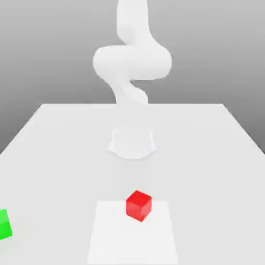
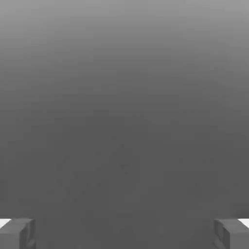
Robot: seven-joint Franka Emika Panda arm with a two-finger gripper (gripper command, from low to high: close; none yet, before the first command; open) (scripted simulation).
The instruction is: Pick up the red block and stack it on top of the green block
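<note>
The tool [image 2: 124,234] stands open with nothing between its fingertips, and the job looks to be at its very start, the reach for the red block [image 1: 138,206], which rests on the pale square of the tabletop [image 1: 207,155], well apart from the tool and not between its fingers. The green block [image 1: 4,225] is also away from the tool, so the next move probably calls for bringing the open tool over the red block, turned to match its angled faces, before lowering and closing.
</note>
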